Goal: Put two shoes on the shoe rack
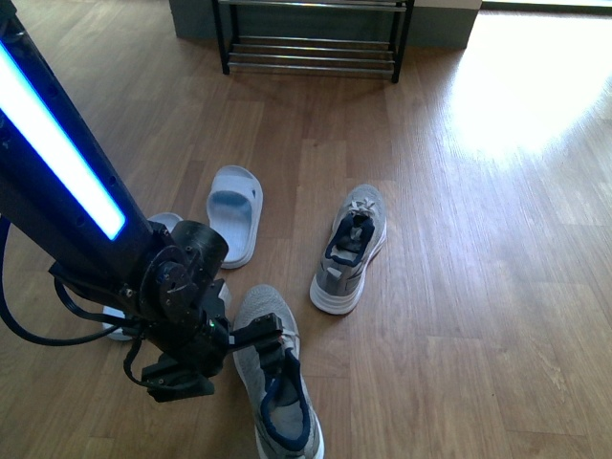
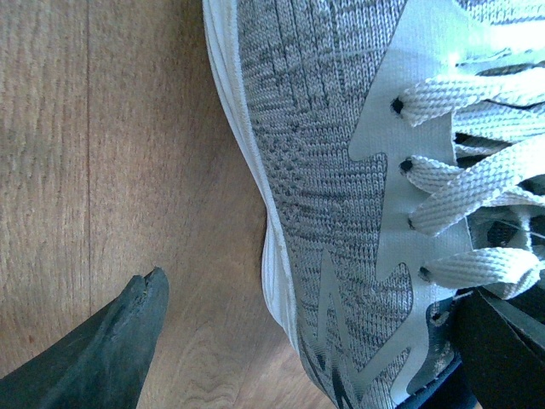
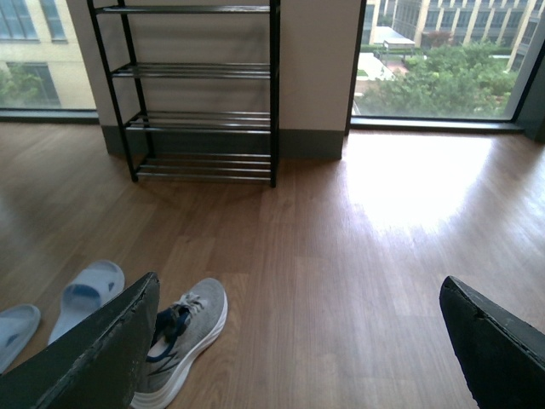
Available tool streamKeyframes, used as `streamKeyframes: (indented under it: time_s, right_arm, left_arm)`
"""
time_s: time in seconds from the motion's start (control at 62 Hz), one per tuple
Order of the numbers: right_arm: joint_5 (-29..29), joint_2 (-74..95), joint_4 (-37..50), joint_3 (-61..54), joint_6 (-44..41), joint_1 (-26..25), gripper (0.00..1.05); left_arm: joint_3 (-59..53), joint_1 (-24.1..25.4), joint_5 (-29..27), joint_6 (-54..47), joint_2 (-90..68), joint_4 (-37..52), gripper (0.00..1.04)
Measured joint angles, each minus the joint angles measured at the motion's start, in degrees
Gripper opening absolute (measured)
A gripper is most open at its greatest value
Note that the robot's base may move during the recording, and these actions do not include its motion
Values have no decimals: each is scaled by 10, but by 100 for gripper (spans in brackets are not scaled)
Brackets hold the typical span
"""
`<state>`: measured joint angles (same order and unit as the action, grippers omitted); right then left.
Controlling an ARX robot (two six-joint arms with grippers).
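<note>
A grey knit sneaker (image 1: 273,382) lies on the wood floor close to me, toe pointing away. My left gripper (image 1: 266,342) is open and straddles its side. One finger (image 2: 128,345) is over the floor outside the white sole and the other (image 2: 502,341) is by the navy collar, with the sneaker (image 2: 341,170) between them. A second sneaker (image 1: 351,247) lies farther out. A pale slide (image 1: 235,212) lies left of it, and another slide (image 1: 168,222) is mostly hidden by my arm. The shoe rack (image 1: 311,43) stands at the far wall, with nothing on the shelves in view. My right gripper (image 3: 298,341) hangs open over bare floor.
The right wrist view shows the rack (image 3: 200,94) against a white wall between large windows, with the second sneaker (image 3: 183,336) and two slides (image 3: 85,294) on the floor before it. A bright sun patch (image 1: 521,86) lies on the floor at the right.
</note>
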<state>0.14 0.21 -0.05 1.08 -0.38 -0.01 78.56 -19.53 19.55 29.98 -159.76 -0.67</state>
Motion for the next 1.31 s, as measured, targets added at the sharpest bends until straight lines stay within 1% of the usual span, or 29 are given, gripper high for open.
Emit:
streamKeyframes:
  time_s: [0.081, 0.129, 0.145, 0.194, 0.21, 0.274, 0.339, 0.403, 0.419, 0.484, 0.5, 0.548, 0.79, 0.871, 1.065, 1.113, 1.29, 1.306]
  right_arm:
    - [0, 0, 0, 0, 0, 0, 96]
    - [0, 0, 0, 0, 0, 0, 96]
    - [0, 0, 0, 0, 0, 0, 96]
    - [0, 0, 0, 0, 0, 0, 96]
    - [0, 0, 0, 0, 0, 0, 96]
    - [0, 0, 0, 0, 0, 0, 96]
    - [0, 0, 0, 0, 0, 0, 96]
    - [0, 0, 0, 0, 0, 0, 96]
    - [0, 0, 0, 0, 0, 0, 96]
    - [0, 0, 0, 0, 0, 0, 96]
    - [0, 0, 0, 0, 0, 0, 96]
    - [0, 0, 0, 0, 0, 0, 96]
    - [0, 0, 0, 0, 0, 0, 96]
    - [0, 0, 0, 0, 0, 0, 96]
    - [0, 0, 0, 0, 0, 0, 96]
    - [0, 0, 0, 0, 0, 0, 96]
    - [0, 0, 0, 0, 0, 0, 96]
    - [0, 0, 0, 0, 0, 0, 96]
  left_arm:
    - [5, -3, -1, -7, -4, 2, 95]
    - [8, -3, -2, -10, -6, -1, 89]
    - [9, -4, -2, -12, -7, -1, 84]
    - [9, -5, -2, -15, -8, -1, 73]
    - [9, -5, -2, -15, -8, -1, 68]
    - [10, -6, -2, -15, -8, -1, 54]
    - [10, -7, -2, -15, -8, -1, 45]
    - [10, -8, -3, -16, -8, -1, 31]
    - [10, -8, -5, -16, -8, -1, 26]
    - [10, -8, -12, -15, -8, -1, 13]
    - [10, -8, -16, -15, -9, -1, 8]
    - [10, -8, -17, -14, -9, -1, 2]
    - [6, -7, -28, -12, -8, 2, 2]
    - [-15, -2, -47, -12, 6, 15, 2]
    - [-120, 40, -150, -39, 120, 58, 2]
    - [-154, 56, -189, -58, 172, 73, 2]
    - [-258, 95, -286, -132, 359, 118, 2]
    - [-273, 98, -302, -141, 386, 125, 2]
